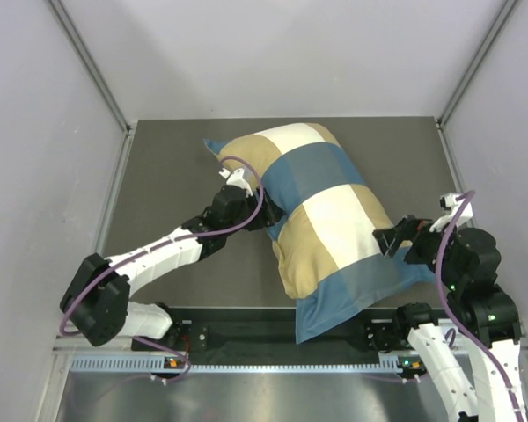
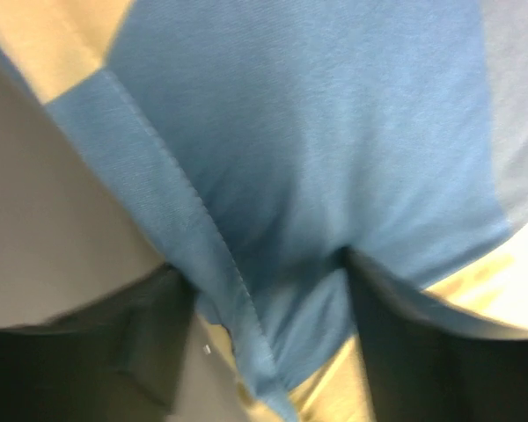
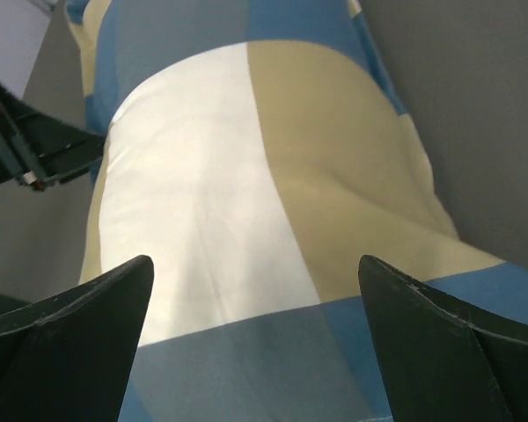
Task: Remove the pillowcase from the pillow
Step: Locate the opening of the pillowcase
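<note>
The checked pillowcase [image 1: 326, 207] lies diagonally on the table, stuffed full; the white pillow is hidden inside it. Its loose blue end [image 1: 334, 312] hangs over the near edge. My left gripper [image 1: 266, 218] is at the case's left side. In the left wrist view [image 2: 273, 352] its jaws are closing on a bunched fold of blue fabric [image 2: 317, 132] with the hem running between them. My right gripper [image 1: 389, 239] is open at the case's right side. In the right wrist view [image 3: 255, 352] its fingers straddle the cream and blue checks [image 3: 246, 176] without touching them.
The dark grey table top [image 1: 167, 176] has white walls on the left, right and back. A metal rail [image 1: 246, 362] runs along the near edge between the arm bases. The left arm's wrist [image 3: 35, 149] shows beyond the pillow in the right wrist view.
</note>
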